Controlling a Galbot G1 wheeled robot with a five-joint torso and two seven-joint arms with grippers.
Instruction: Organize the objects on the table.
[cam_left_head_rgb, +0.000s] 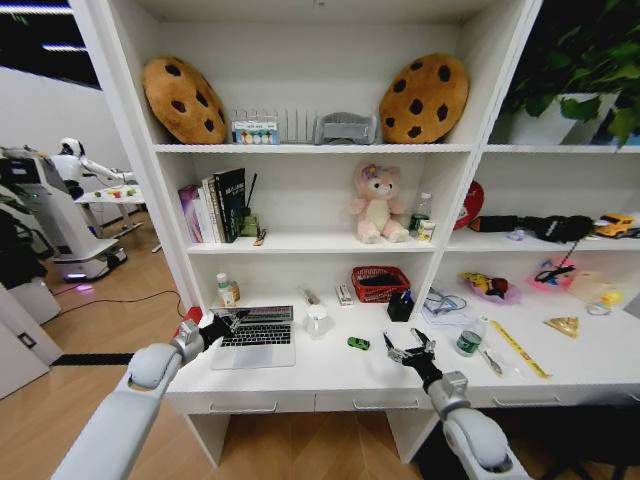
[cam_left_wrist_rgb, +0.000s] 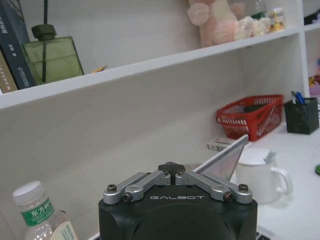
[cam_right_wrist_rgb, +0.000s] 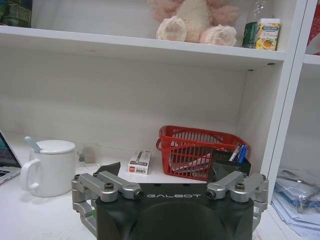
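Observation:
On the white table (cam_left_head_rgb: 330, 372) lies the open silver laptop (cam_left_head_rgb: 255, 340). My left gripper (cam_left_head_rgb: 224, 322) hovers at its back left corner, fingers shut with nothing seen between them; the left wrist view shows the gripper (cam_left_wrist_rgb: 171, 167) with the tilted laptop lid (cam_left_wrist_rgb: 225, 160) just beyond. My right gripper (cam_left_head_rgb: 408, 348) is open above the desk's front, right of the tiny green toy car (cam_left_head_rgb: 358, 343). A green-labelled bottle (cam_left_head_rgb: 467, 338), a pen (cam_left_head_rgb: 490, 362) and the yellow ruler (cam_left_head_rgb: 520, 350) lie to its right. Another bottle (cam_left_head_rgb: 227, 291) stands behind the laptop.
A white mug (cam_left_head_rgb: 317, 320), a red basket (cam_left_head_rgb: 380, 283) and a black pen holder (cam_left_head_rgb: 400, 305) stand at the back of the desk. The shelf upright (cam_left_head_rgb: 445, 230) splits the desk. More clutter lies far right. A small box (cam_right_wrist_rgb: 140, 161) sits beside the basket.

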